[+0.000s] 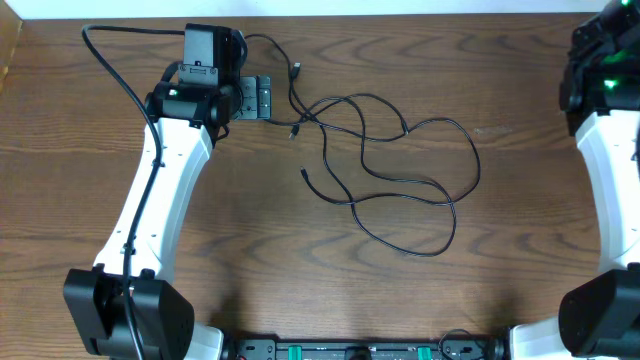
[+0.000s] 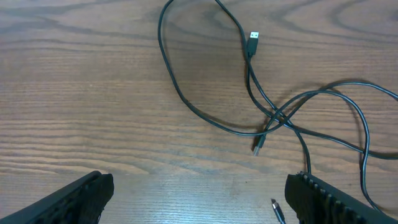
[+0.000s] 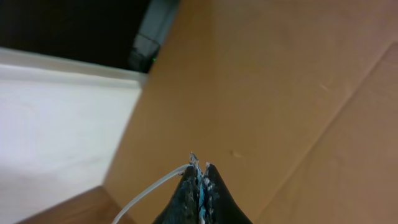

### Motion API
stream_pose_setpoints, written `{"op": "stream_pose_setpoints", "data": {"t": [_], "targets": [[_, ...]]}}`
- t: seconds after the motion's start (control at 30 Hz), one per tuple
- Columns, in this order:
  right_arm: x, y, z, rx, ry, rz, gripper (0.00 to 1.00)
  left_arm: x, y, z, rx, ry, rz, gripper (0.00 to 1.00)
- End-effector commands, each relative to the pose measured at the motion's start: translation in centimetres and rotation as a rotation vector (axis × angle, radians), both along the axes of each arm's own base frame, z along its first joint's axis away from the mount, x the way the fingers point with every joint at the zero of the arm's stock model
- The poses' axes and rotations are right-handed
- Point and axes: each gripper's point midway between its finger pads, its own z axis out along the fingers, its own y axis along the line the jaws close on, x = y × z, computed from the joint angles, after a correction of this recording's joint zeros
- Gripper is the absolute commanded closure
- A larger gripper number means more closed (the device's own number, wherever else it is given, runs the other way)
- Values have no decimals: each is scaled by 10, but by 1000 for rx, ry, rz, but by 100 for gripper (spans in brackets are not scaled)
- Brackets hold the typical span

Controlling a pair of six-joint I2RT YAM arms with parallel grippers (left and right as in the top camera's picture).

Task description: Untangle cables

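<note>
Several thin black cables [image 1: 477, 160] lie in crossing loops on the wooden table [image 1: 300, 260], right of my left gripper [image 1: 262, 98]. That gripper is open, high over the wood, with nothing between its fingers [image 2: 329, 199]. In the left wrist view the cables [image 2: 278, 118] cross ahead of my left gripper [image 2: 199, 202], with a USB plug [image 2: 253, 38], a second plug [image 2: 257, 147] and a small plug tip [image 2: 277, 210] beside the right finger. My right gripper [image 3: 201, 167] is raised at the far right [image 1: 598, 60], shut on a thin white wire [image 3: 155, 186] that trails down to the left.
The thick black cord [image 1: 120, 75] of the left arm curves over the table's back left. Tan surfaces and a white panel [image 3: 56, 118] lie beyond the right gripper. The arm bases [image 1: 130, 310] stand at the front corners.
</note>
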Motion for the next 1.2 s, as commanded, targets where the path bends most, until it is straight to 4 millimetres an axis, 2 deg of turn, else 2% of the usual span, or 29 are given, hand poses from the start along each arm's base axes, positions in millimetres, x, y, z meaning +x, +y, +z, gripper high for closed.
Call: {"op": "stream_pose_setpoints", "data": {"t": [0.0,0.1,0.2,0.4,0.73,1.0,1.17], "targets": [[-15,-18,8,-10,4,-61,99,0,1,-3,4,6,5,7],[-20,-31,3,-3,23,-90,99,0,1,-3,4,6,6,7],[-25,-46,-9,34,46,-115,99,0,1,-3,4,6,6,7],[-38,-81,-50,166,93,-159,99,0,1,-3,4,6,5,7],[-82,-153,-112,403,149,-203,99,0,1,-3,4,6,5,7],[-121,-194,-108,407,88,-311,99,0,1,-3,4,6,5,7],[-127,-208,-90,369,3,-314,99,0,1,-3,4,6,5,7]]}}
